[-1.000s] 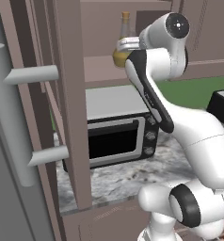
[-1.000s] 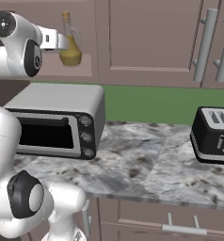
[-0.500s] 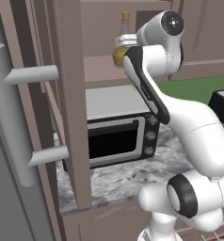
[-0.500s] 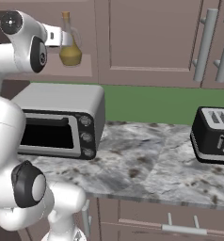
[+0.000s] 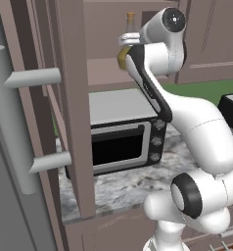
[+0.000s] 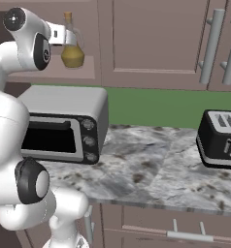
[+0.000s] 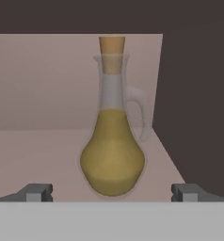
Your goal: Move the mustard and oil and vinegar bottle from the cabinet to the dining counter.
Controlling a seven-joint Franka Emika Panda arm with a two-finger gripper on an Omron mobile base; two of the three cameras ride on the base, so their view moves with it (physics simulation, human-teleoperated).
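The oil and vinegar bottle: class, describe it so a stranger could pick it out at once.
Find the open cabinet above the toaster oven. On its inner shelf stands the oil and vinegar bottle: a clear flask with bulbous base, thin neck, tan stopper and olive-gold liquid.

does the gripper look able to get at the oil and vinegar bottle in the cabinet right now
Probably yes. The gripper is open and faces the oil and vinegar bottle squarely, its fingertips wider than the flask. Nothing stands between them on the cabinet shelf.
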